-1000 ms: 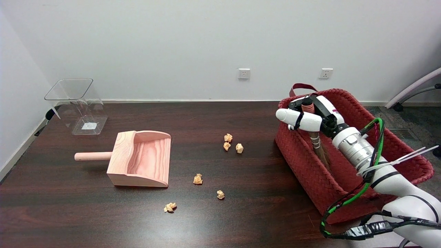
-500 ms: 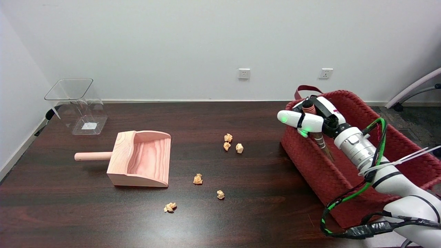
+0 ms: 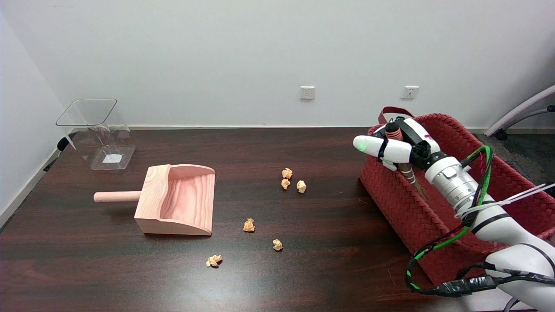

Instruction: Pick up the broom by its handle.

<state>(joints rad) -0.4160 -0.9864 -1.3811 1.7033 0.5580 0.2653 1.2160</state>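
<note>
- Head view puts the right hand at the right of the frame, over the left end of the red woven basket, with its fingers clamped round the handle of the small broom.
- The broom stands nearly upright, its ribbed handle top poking out above the fingers and its wire-bound neck slanting down to the right, inside the basket.
- From where I stand the grasp looks high on the handle, so I'd worry the broom could swing or slip through the fingers once its weight hangs free.
- The bristles could drag on the basket wall on the way out; the basket is light and might shift or tip with them.
- The arm's green and black cables droop over the basket's near edge and could catch on it.
- A wide swing to the left could scatter the crumpled paper scraps in mid-frame; the wooden dustpan and the clear bin, at left and upper left, lie well apart from the hand.
- Hidden: the bristle end, behind the basket wall and the forearm, so I cannot tell whether it is clear of the basket floor.
- The basket's right side is masked by the arm, and how firmly the fingers bear on the handle is hard to make out.
</note>
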